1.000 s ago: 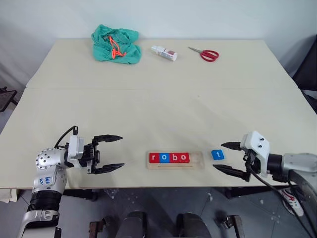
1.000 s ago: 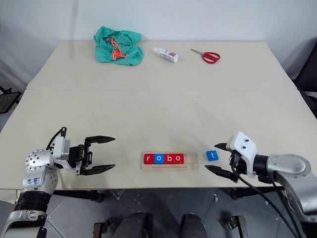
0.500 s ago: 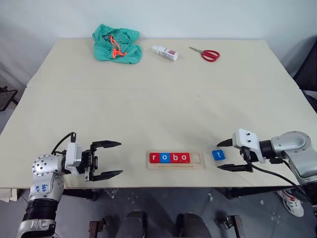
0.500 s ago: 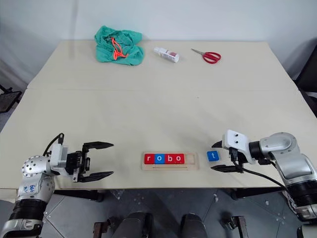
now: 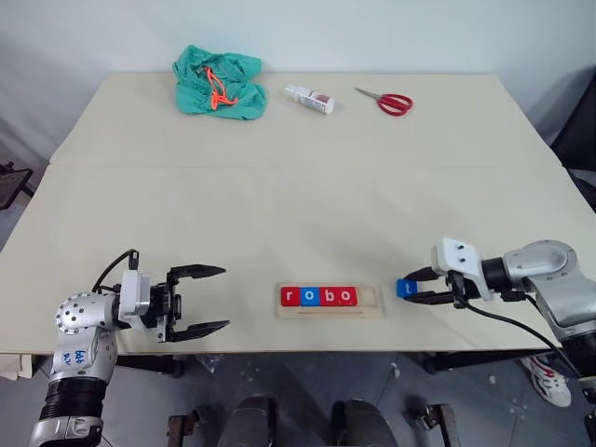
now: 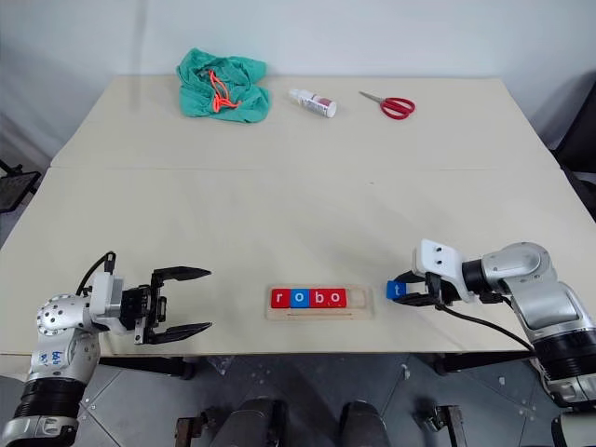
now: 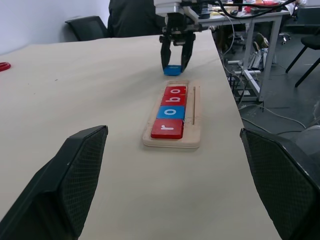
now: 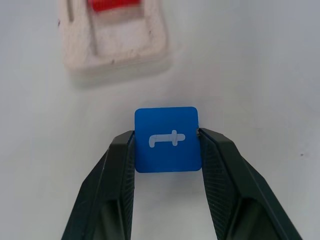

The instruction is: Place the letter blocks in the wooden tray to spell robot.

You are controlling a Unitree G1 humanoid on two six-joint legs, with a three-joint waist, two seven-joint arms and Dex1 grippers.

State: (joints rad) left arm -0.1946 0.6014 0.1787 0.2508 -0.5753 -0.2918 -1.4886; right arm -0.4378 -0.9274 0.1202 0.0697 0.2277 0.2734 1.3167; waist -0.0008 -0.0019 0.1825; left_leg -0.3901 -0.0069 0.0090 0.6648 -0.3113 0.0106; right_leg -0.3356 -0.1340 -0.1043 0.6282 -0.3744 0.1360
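Just right of the wooden tray with 4 tiles, blue t block pinched between right gripper fingers. Left gripper spread wide, holding nothing, well apart.

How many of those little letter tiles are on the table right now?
5. Four sit side by side in the wooden tray, reading r, o, b, o. The blue t tile lies beside the tray, between the right gripper fingers.
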